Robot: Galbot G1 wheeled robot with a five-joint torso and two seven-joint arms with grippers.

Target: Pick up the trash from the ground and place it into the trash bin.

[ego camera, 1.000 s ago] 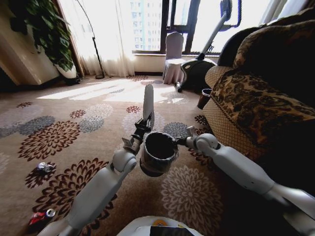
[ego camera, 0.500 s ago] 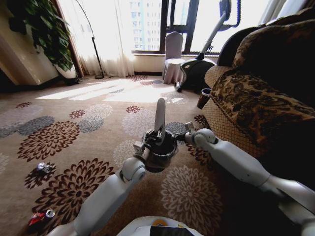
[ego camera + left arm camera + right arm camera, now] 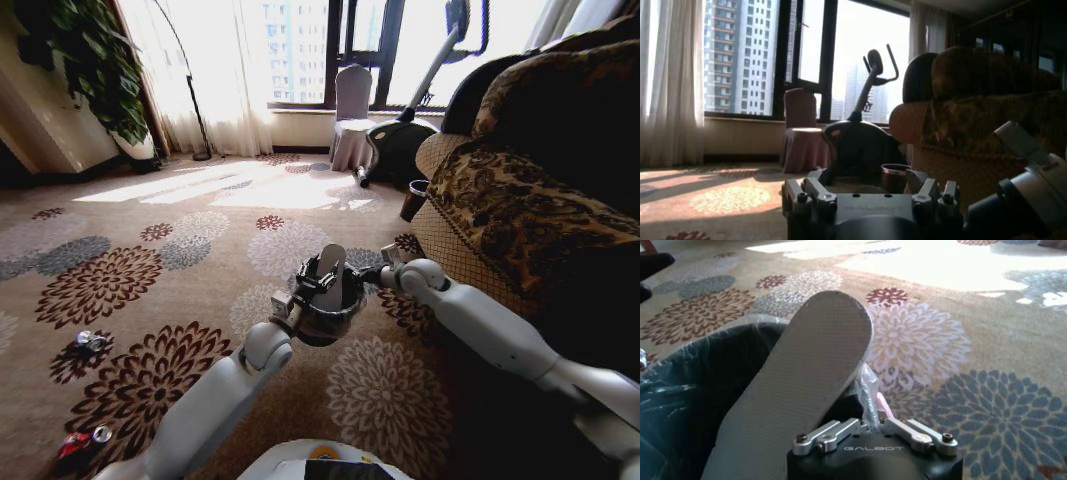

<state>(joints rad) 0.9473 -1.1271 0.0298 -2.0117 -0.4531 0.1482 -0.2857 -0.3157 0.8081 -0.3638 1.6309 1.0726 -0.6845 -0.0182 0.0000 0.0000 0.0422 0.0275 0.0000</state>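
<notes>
my right claw (image 3: 372, 272) is clamped on the rim of the trash bin (image 3: 330, 318), holding it clear of the carpet (image 3: 150, 240) in front of me, just beside the patterned sofa (image 3: 520, 200). the right wrist view shows the crinkled liner (image 3: 680, 370) pinched at that claw. my left claw (image 3: 318, 282) sits over the bin's mouth, letting go of a flat grey insole-like piece of trash (image 3: 329, 268) that stands nearly upright, its lower end at or just inside the opening. from the right wrist view the piece (image 3: 800, 390) leans across the rim, its upper end well outside the bin.

more litter lies on the carpet well away from the bin, on the side away from the sofa: a small crushed can-like scrap (image 3: 90, 342) and, nearer my base, a red item with a pale cap (image 3: 82, 442).

risk, as i judge it: the piece is longer than the bin is deep, so, released while tilted, it could tip over the rim and fall back to the carpet. the thin liner may also slip in the right claw, letting the bin sag or drop.
</notes>
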